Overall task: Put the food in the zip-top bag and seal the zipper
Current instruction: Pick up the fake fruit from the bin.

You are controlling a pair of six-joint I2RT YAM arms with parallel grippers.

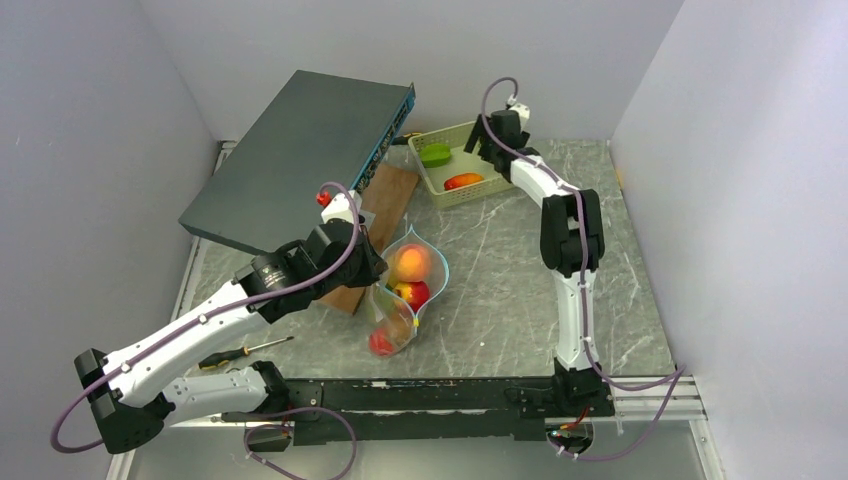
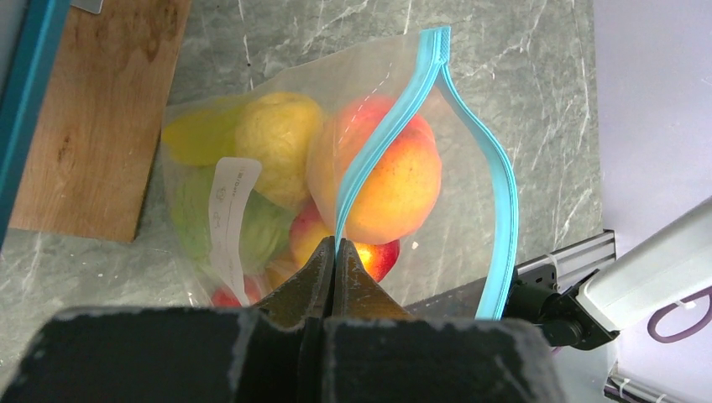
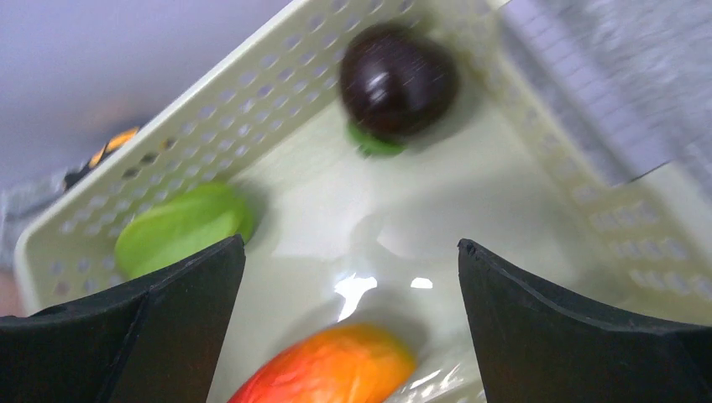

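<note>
Top view, zip-top bag (image 1: 398, 318): lies on the marble table (image 1: 520, 290) just beside the wooden board (image 1: 388, 190), with its mouth gaping toward the far side.
Top view, bag contents: an orange peach (image 1: 411, 264) sits nearest the mouth, a red apple (image 1: 413, 294) behind it, and a red piece (image 1: 382, 343) at the bottom end.
Top view, basket (image 1: 478, 197): stands at the far edge, holding a green piece (image 1: 435, 154) and an orange-red fruit (image 1: 463, 181).
Top view, arms: the left gripper (image 1: 378, 272) is at the bag's left lip. The right gripper (image 1: 484, 143) hangs over the basket.
Left wrist, zipper (image 2: 395, 126): its two teal strips are parted into a leaf shape. The left gripper's fingers (image 2: 312, 273) are pressed together on one strip at its near end.
Left wrist, bag contents: the peach (image 2: 395, 180), a yellow lemon (image 2: 273, 138), a pale green fruit (image 2: 256, 227) and the apple (image 2: 375, 256) under the peach. A white label (image 2: 231, 214) is on the bag wall.
Right wrist, basket (image 3: 252, 92): a dark purple fruit (image 3: 396, 77) lies in the far corner, the green piece (image 3: 180, 228) by the left wall, and the orange-red fruit (image 3: 336, 369) at the near edge.
Right wrist, right gripper (image 3: 350, 243): the jaws are spread wide above the basket floor, with nothing held.
</note>
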